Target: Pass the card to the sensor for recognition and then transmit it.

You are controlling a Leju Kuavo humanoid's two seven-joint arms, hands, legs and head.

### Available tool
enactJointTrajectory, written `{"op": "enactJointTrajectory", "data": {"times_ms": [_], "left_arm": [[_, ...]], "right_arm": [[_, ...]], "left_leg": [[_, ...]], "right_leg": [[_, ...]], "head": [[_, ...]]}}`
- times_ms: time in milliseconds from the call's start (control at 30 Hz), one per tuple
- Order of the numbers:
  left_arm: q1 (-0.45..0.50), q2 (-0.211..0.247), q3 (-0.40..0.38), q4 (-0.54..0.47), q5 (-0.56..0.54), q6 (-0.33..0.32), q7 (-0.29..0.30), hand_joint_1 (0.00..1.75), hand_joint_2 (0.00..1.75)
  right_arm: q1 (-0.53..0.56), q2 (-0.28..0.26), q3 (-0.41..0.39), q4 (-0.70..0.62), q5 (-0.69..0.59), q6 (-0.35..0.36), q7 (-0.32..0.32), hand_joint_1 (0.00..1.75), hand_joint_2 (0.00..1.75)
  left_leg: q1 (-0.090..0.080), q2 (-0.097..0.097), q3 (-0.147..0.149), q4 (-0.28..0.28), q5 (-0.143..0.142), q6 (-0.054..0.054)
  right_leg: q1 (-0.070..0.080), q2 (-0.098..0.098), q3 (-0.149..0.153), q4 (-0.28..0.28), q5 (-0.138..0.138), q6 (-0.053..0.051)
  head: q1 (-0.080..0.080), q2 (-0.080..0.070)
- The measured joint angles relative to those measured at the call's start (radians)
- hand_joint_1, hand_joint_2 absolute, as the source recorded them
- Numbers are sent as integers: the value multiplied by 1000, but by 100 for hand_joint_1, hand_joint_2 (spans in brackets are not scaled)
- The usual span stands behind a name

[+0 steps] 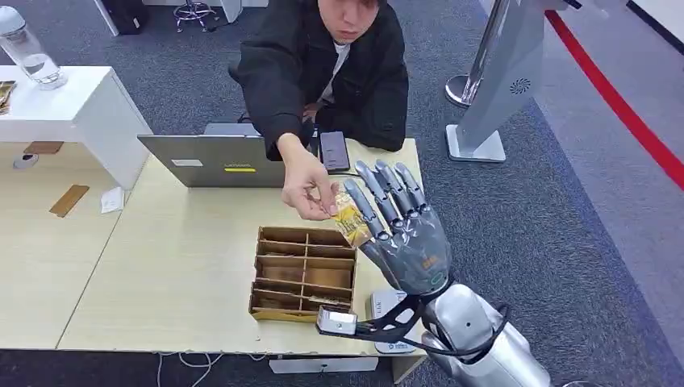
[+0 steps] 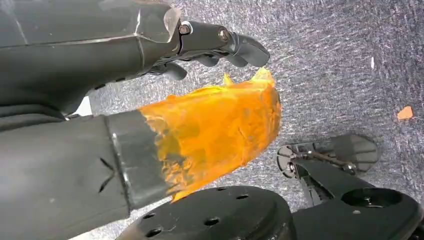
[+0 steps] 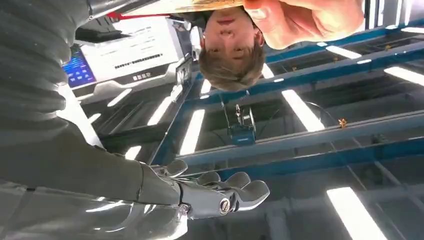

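The person holds the card (image 1: 352, 222) up to our right hand (image 1: 401, 230), fingers loosely extended.

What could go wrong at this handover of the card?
The card sits between the right hand and the person's hand; whether the robot's fingers, stretched out nearly straight, grip it is unclear. If either lets go early, it may drop into the divided box or onto the table. The two hands are very close, so any closing of the fingers might pinch the person.
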Motion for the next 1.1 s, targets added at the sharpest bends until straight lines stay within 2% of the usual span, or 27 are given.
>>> {"op": "enactJointTrajectory", "data": {"times_ms": [33,67,100,167,200,233,1100], "left_arm": [[0,0,0,0,-1,0,0,0,0],[0,0,0,0,-2,0,0,0,0],[0,0,0,0,-2,0,0,0,0],[0,0,0,0,-3,0,0,0,0],[0,0,0,0,-4,0,0,0,0],[0,0,0,0,-4,0,0,0,0],[0,1,0,0,-11,3,0,0,0]], "right_arm": [[0,0,2,1,0,0,0,0,175],[0,-1,3,1,0,0,1,19,175],[0,-1,3,2,0,0,1,54,175],[0,-1,4,5,-2,0,1,54,175],[-1,-1,5,5,-5,0,1,159,175],[-1,-1,5,5,-6,0,1,175,175],[-3,-2,27,10,-98,18,-30,175,175]], "left_leg": [[0,0,0,0,0,0],[0,0,0,0,0,0],[0,0,0,0,0,0],[0,0,0,0,0,0],[0,0,0,0,0,0],[0,0,0,0,0,0],[0,0,0,0,0,0]], "right_leg": [[0,0,0,0,0,0],[0,0,0,0,0,0],[0,0,0,0,0,0],[0,0,0,0,0,0],[0,0,0,0,0,0],[0,0,0,0,0,0],[0,0,0,0,0,0]], "head": [[0,0],[0,0],[0,0],[0,0],[0,0],[0,0],[0,0]]}}
